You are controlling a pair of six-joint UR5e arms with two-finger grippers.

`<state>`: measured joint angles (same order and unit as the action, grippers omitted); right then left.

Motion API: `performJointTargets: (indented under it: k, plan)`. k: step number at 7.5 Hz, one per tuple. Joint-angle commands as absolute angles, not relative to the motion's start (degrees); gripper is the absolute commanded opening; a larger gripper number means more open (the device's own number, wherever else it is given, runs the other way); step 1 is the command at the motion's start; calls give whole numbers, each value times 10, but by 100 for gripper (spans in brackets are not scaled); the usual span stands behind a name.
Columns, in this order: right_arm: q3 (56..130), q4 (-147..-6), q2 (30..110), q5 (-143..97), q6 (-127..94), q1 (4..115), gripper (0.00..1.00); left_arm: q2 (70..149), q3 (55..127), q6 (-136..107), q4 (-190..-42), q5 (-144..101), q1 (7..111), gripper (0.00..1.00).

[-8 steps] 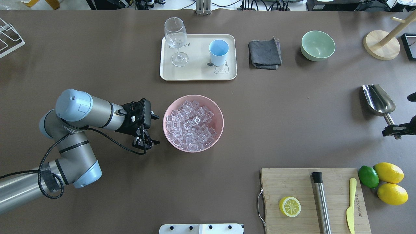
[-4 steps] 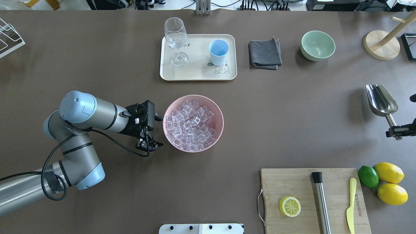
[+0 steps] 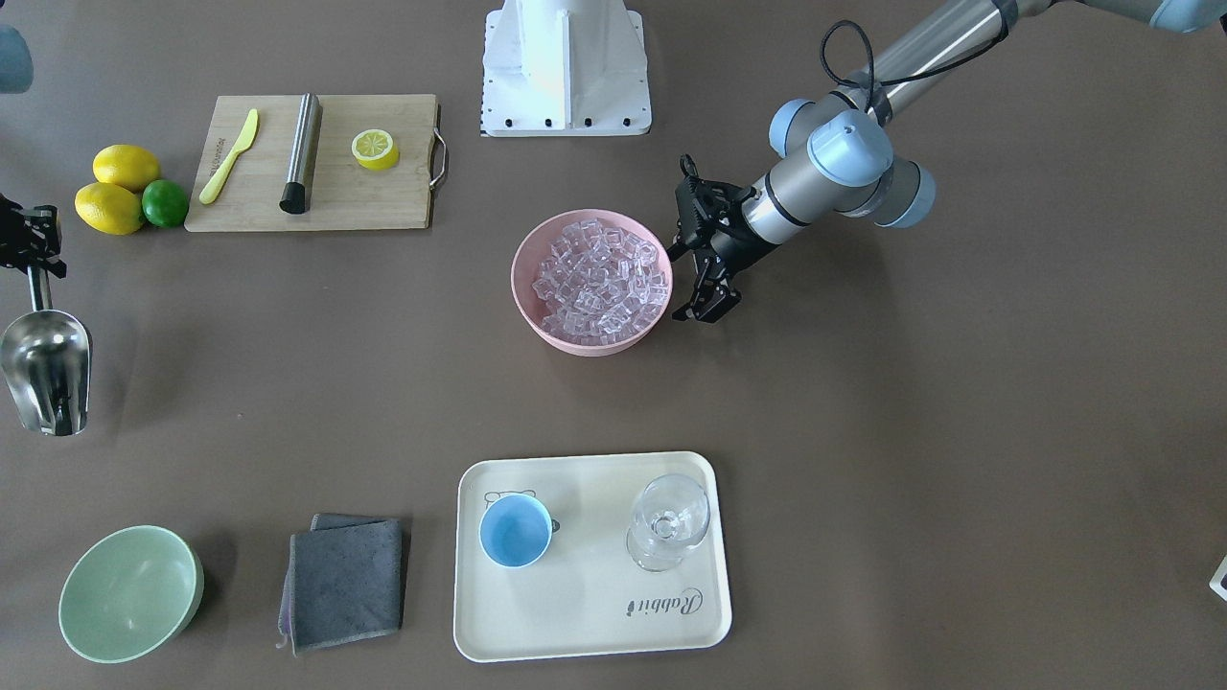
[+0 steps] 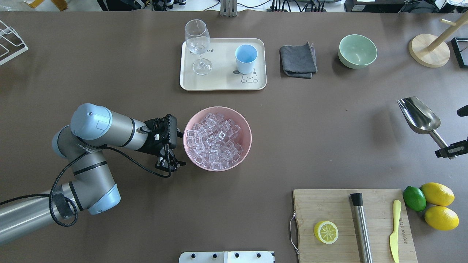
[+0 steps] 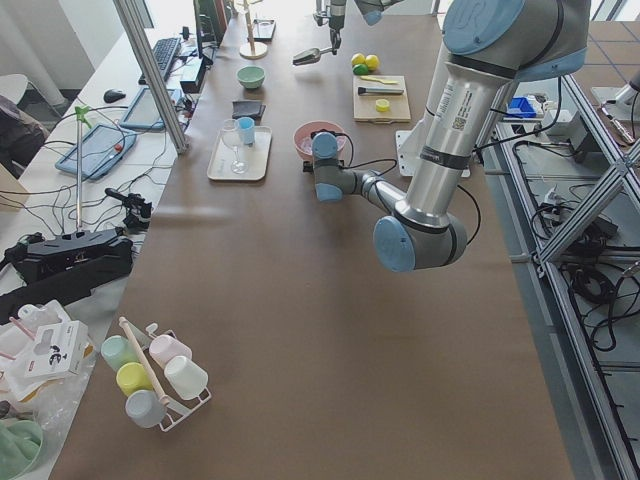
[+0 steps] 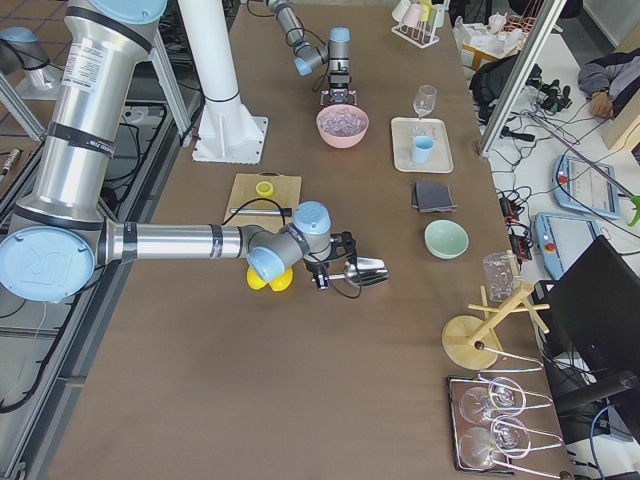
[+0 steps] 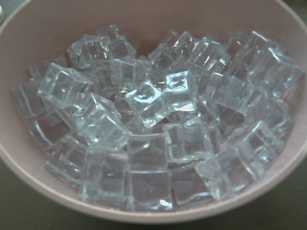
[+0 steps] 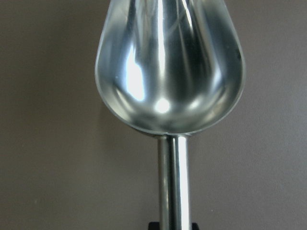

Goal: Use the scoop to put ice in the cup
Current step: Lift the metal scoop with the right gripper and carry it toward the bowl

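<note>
The ice (image 4: 215,142) is a heap of clear cubes in a pink bowl (image 4: 245,122) at mid-table. It fills the left wrist view (image 7: 153,124). My left gripper (image 4: 178,149) is open and empty, right beside the bowl's left rim, seen also from the front (image 3: 688,278). The light-blue cup (image 4: 246,58) stands empty on a cream tray (image 4: 223,83). My right gripper (image 4: 448,151) is shut on the handle of the steel scoop (image 4: 418,115) at the table's right edge. The scoop is empty (image 8: 168,67) and held above the table.
A stemmed glass (image 4: 197,45) shares the tray. A grey cloth (image 4: 298,60), a green bowl (image 4: 357,51) and a wooden stand (image 4: 429,49) are at the back right. At front right lie a cutting board (image 4: 329,204) with a lemon half, steel cylinder (image 4: 361,226), yellow knife, and lemons (image 4: 437,194).
My left gripper has moved right, closer to the pink bowl. The scoop in my right gripper has swung so that its mouth points more to the left.
</note>
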<state>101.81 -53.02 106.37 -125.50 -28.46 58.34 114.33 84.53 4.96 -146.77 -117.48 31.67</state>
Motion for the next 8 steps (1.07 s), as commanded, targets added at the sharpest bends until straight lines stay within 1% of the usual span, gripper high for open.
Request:
performJointTargets:
  k: [1,3,4,5,6,7,8]
  plan:
    - [1109,-642,1063,-1265,-138,615,0,1146,843,49,-1468,-1175,316,99]
    - [1178,-715,1056,-1218,-92,618,0,1145,843,50,-1468,-1175,316,99]
    - [1192,-767,1027,-1215,-7,618,0,1145,843,50,-1468,-1175,316,99]
    - [1235,-839,1006,-1214,23,618,0,1145,843,50,-1468,-1175,316,99]
    - [1270,-944,951,-1214,59,614,0,1145,843,50,-1468,-1175,317,99]
    - [1263,-1061,854,-1206,153,593,0,1145,843,50,-1468,-1175,317,99]
    - [1252,-1123,784,-1180,187,579,0,1145,843,50,-1468,-1175,317,99]
